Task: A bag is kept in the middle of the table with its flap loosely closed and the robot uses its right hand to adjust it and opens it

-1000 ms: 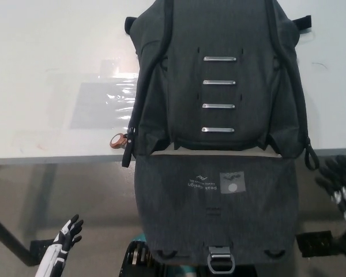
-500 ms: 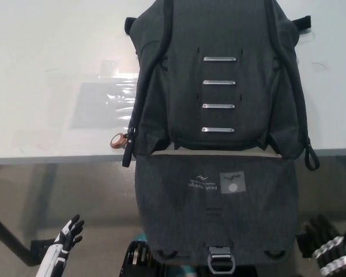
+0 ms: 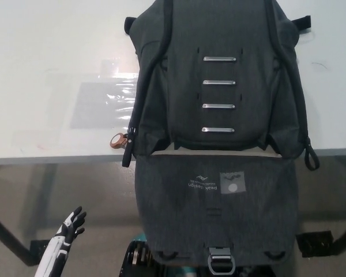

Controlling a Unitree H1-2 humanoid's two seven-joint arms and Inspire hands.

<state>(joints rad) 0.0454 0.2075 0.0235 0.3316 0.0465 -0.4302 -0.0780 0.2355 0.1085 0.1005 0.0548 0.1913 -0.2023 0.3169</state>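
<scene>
On table (image 3: 52, 69): dark bag (image 3: 219, 104), flap (image 3: 214, 213) hanging open over near edge. Left hand (image 3: 69, 226) lower left, fingers apart, empty. Right hand out of frame.

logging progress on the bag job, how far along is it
Done: the bag lies on the table with its flap folded open, hanging over the near edge, its buckle at the bottom. In hand: nothing; the right hand is out of view, and the white left hand rests low at the left, fingers apart. Left: seemingly nothing on the flap.
</scene>
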